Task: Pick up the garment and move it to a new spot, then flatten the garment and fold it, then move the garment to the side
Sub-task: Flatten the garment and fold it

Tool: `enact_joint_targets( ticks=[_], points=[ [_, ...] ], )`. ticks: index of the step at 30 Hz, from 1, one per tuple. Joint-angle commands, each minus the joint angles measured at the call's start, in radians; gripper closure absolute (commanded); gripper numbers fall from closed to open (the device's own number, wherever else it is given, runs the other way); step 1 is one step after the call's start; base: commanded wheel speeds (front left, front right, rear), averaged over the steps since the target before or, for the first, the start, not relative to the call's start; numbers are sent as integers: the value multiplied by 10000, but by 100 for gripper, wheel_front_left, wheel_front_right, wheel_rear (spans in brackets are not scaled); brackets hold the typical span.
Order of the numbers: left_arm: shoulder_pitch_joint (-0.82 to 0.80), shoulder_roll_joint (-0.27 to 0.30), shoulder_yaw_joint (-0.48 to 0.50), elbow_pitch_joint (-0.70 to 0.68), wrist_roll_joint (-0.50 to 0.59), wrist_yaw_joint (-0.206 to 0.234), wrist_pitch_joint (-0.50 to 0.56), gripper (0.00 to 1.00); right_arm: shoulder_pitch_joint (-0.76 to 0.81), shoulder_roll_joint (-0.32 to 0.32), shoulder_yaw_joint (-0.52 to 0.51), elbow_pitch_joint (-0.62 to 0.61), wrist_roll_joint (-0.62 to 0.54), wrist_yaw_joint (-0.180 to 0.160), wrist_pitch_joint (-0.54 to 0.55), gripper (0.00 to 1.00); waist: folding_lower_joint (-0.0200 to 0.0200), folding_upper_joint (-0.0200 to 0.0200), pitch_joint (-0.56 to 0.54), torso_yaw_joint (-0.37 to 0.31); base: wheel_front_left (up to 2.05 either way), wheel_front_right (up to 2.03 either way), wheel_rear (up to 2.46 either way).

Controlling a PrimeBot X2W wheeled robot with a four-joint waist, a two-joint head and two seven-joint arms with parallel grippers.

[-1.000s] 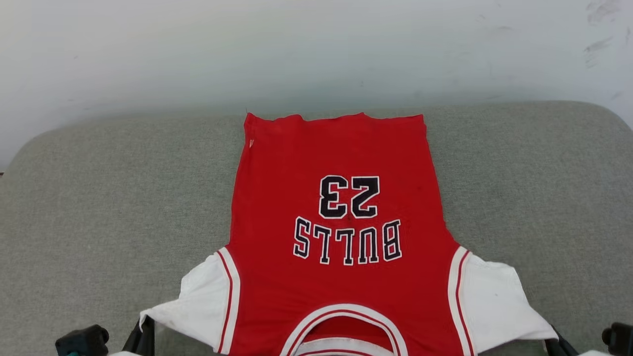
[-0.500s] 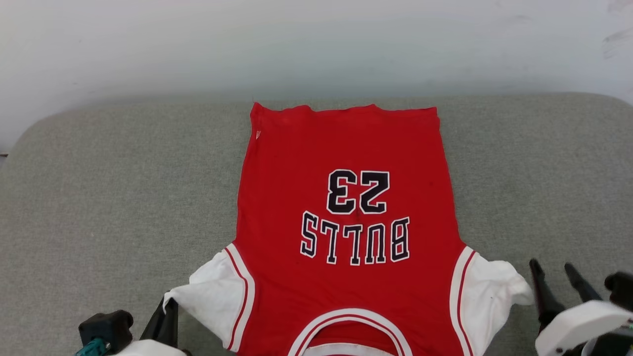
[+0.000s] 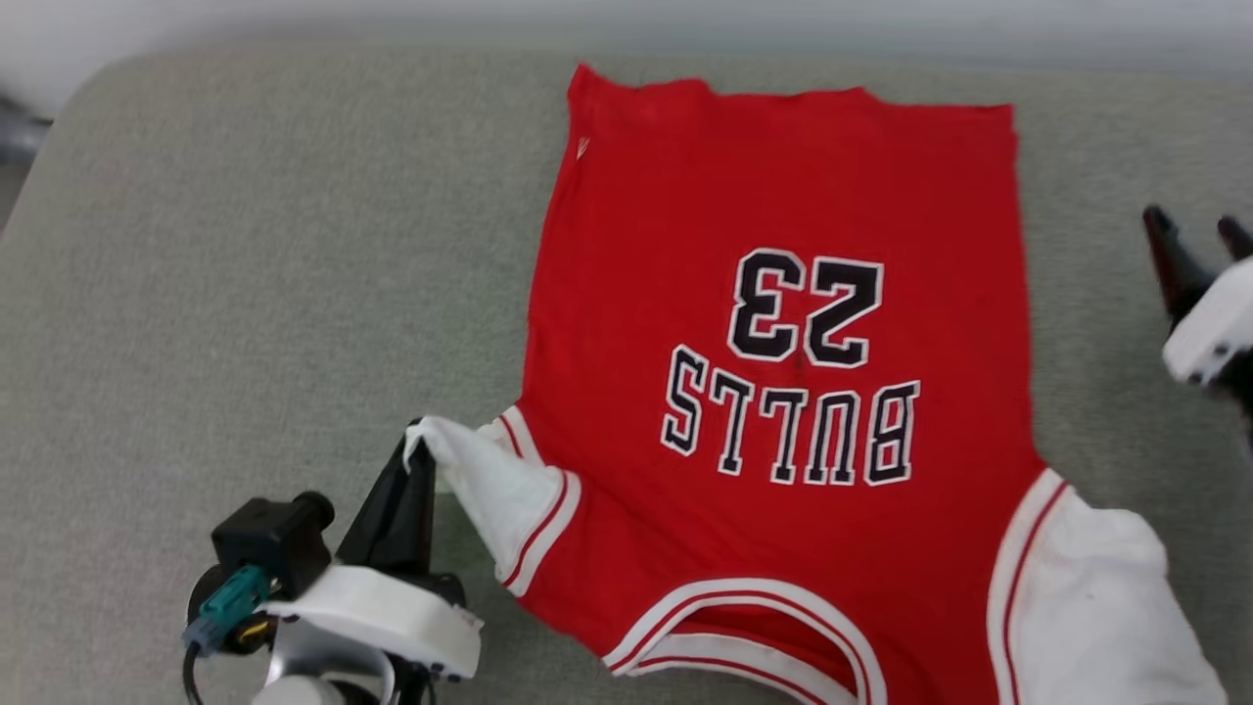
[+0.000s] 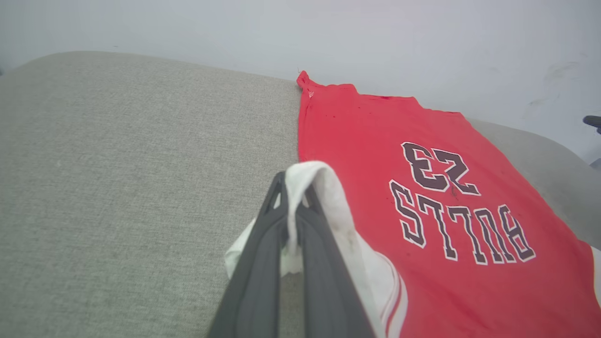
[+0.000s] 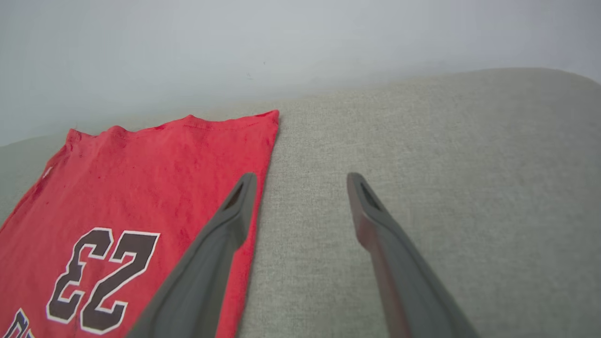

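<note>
The garment (image 3: 783,176) is matt red knit cloth, and the cushion (image 3: 245,245) under it is coarse grey woven fabric.

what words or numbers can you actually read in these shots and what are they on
"23": black, white-edged numerals on the red face of the garment, upside down in the head view.
"BULLS": same style on the same face, beside the number, also upside down.
A small pale tag near the hem corner: too small to read.
</note>
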Motion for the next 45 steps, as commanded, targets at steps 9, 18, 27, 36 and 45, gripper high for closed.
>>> enact_joint_targets(
  ticks=[9,18,27,36,45],
  points=[
    [-1607,-803,-533,222,308,-675,-472,100,-3768,-1200,-111,1986,-780,-7,3315,0,-3,-1,2233,1745,0,0,0],
    [-2219,-1285,-716,500,345,-1029,-820,100,-5104,-1459,68,2582,-1413,-7,4409,0,-3,-1,3139,2235,0,0,0],
    [-2501,-1565,-793,849,340,-1295,-1004,100,-4462,-1281,13,4010,-1500,-7,6591,66,-3,-1,3366,2387,0,0,0],
    [-2368,-1647,-778,1363,192,-1358,-1054,100,-4635,-1521,-215,3325,-1798,-9,6339,100,-3,-1,2664,2277,0,0,0],
    [-1524,-1129,-321,1799,-94,-951,-911,100,-3754,-2152,1226,1959,-1030,-9,5824,100,-3,-1,957,1472,0,0,0]
  ],
)
